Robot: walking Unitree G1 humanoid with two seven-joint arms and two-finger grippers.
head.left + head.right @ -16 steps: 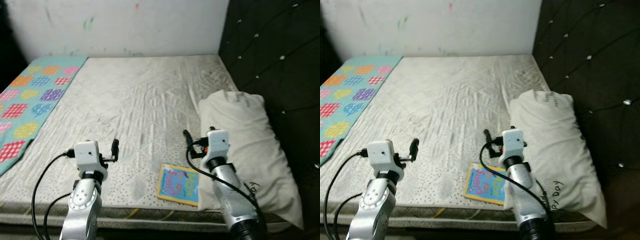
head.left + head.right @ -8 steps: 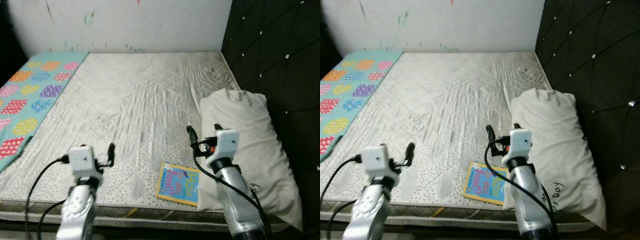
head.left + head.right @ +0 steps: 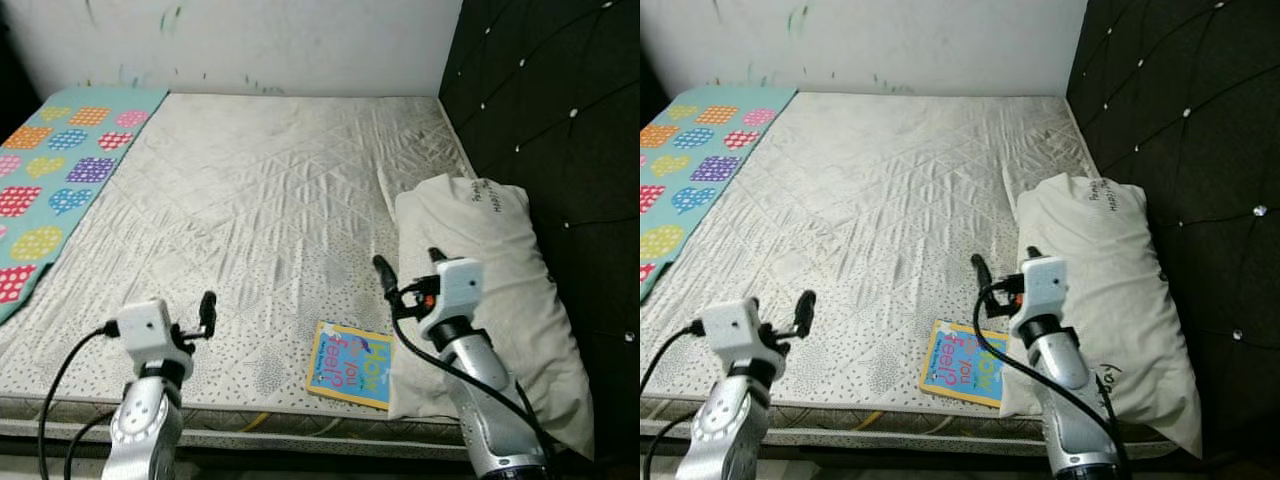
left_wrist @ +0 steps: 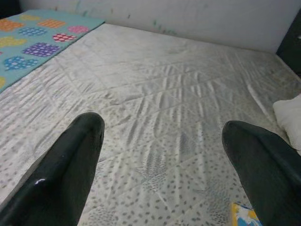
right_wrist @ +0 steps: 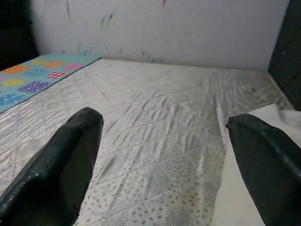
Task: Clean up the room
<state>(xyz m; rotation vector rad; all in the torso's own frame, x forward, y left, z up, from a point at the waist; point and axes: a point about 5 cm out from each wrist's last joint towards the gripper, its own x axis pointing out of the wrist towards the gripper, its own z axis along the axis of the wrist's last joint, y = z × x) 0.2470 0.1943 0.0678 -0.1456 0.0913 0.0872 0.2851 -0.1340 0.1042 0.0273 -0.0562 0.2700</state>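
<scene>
A yellow and blue children's book (image 3: 350, 350) lies flat on the white quilted mattress (image 3: 260, 190), close to its front edge. A white pillow (image 3: 490, 290) lies on the right side, its corner touching the book. My right gripper (image 3: 408, 268) hovers open above the pillow's inner edge, just behind the book. My left gripper (image 3: 200, 312) hangs open over the front left of the mattress, well left of the book. In the left wrist view the book's corner (image 4: 242, 214) peeks in beside one finger (image 4: 70, 165).
A teal blanket (image 3: 50, 180) with coloured patches covers the bed's left side. A black tufted headboard (image 3: 560, 100) rises on the right behind the pillow. A marked white wall (image 3: 250, 40) closes the far end. The mattress's front edge (image 3: 280, 425) is just below my arms.
The whole view has shifted, so my head moved. The left arm now sits lower and further left in the picture. Book and pillow lie where they were; both grippers stay open.
</scene>
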